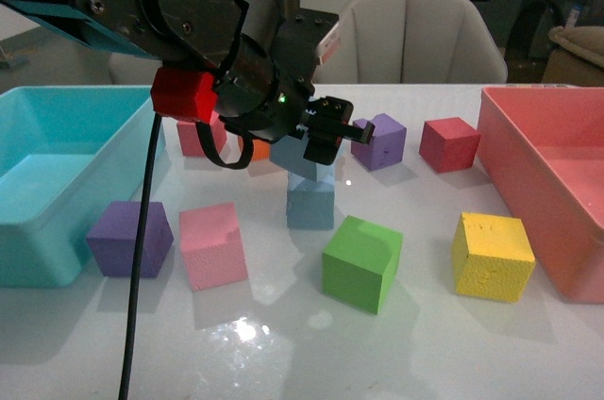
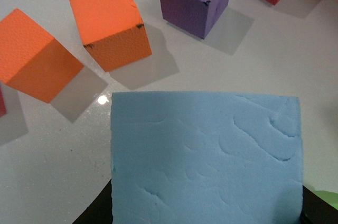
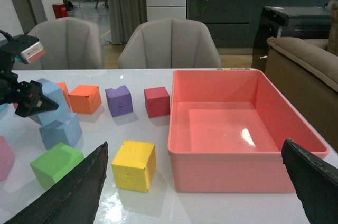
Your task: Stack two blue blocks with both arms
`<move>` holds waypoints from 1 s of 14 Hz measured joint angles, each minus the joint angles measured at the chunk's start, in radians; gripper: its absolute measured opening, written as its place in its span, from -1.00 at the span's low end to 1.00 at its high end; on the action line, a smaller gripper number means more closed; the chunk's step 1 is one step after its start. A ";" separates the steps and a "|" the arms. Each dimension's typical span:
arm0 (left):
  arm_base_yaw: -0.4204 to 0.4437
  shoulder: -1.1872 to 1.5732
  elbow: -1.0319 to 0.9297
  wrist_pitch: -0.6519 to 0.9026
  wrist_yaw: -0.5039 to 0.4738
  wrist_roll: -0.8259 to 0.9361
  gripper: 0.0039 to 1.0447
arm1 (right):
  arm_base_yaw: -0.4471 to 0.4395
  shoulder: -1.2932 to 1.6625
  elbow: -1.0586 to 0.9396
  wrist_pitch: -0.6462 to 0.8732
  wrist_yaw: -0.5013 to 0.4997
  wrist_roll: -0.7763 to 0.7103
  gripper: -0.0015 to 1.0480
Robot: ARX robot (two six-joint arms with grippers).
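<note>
A: Left gripper (image 1: 317,147) clenched on the upper blue block (image 1: 304,166); it's foam, so probably light and squashy (those pitted faces suggest it); take flat opposite sides, gently.
B: Where's it sitting?
A: Between the jaws, directly over the lower blue block (image 1: 310,204), seemingly touching; right gripper (image 3: 195,147) gapes empty, well right of that block.

Green cube (image 1: 362,263), yellow cube (image 1: 493,256)
</note>
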 joint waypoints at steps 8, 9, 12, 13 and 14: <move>-0.002 0.082 0.099 -0.051 -0.022 -0.060 -0.03 | 0.000 0.000 0.000 0.000 0.000 0.000 0.87; -0.002 0.098 0.119 -0.061 -0.027 -0.064 -0.03 | 0.000 0.000 0.000 0.000 0.000 0.000 0.87; -0.006 0.125 0.150 -0.078 -0.034 -0.084 -0.04 | 0.000 0.000 0.000 0.000 0.000 0.000 0.87; -0.008 0.127 0.150 -0.080 -0.033 -0.089 -0.04 | 0.000 0.000 0.000 0.000 0.000 0.000 0.87; -0.008 0.130 0.150 -0.081 -0.033 -0.092 -0.04 | 0.000 0.000 0.000 0.000 0.000 0.000 0.87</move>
